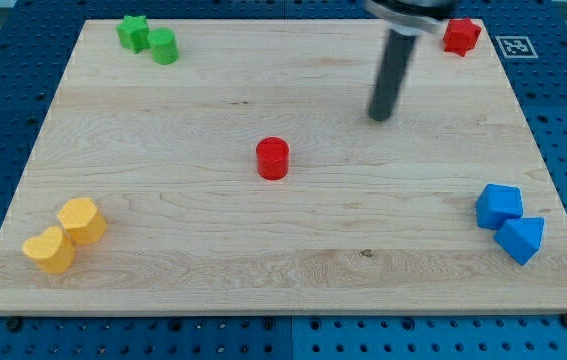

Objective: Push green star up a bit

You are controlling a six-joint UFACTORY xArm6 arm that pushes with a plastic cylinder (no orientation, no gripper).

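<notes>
Tip (379, 117) holds nothing, bare rod moving right of centre toward the table's top edge. Green star (133, 32) sits in the top-left corner, touching green cylinder (163, 46). I'd come in below the star and nudge gently; edge is close.

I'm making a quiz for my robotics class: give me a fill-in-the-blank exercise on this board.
1. The green star touches a green ____ to its right.
2. My tip is nearest the ____ cylinder.
3. The two blue blocks sit near the view's ____ edge.
4. The two yellow blocks lie at the view's bottom ____.

Missing words: cylinder; red; right; left
</notes>
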